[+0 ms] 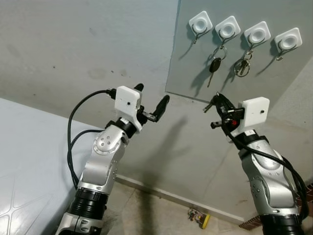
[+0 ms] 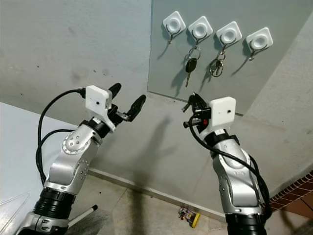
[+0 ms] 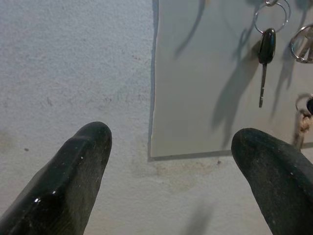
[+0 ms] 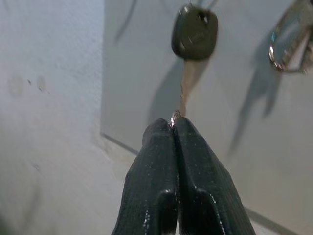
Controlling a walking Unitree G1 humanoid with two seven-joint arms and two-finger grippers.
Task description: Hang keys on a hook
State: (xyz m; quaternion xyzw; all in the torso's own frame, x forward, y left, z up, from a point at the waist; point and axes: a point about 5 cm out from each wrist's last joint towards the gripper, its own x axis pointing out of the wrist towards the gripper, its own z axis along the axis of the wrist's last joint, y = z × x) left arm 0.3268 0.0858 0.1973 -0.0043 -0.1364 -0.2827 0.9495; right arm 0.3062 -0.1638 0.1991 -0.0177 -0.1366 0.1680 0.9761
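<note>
Here the right end effector point(image 1: 218, 104) is clamped on the keys point(image 4: 175, 115): light, stiff, slippery metal, likely best pinched at the ring. Left end effector point(image 1: 152, 103) spread apart.

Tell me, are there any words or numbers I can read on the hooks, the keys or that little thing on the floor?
None can be read.
Hooks: plain white, no writing.
Black key: no mark visible.
Small colourful thing on the floor: too small and blurred to read.

Rough grey plaster wall point(image 1: 88, 44), pale baseboard point(image 1: 166, 195), tiled floor point(image 1: 146, 218), brick corner point(image 1: 254, 224).
</note>
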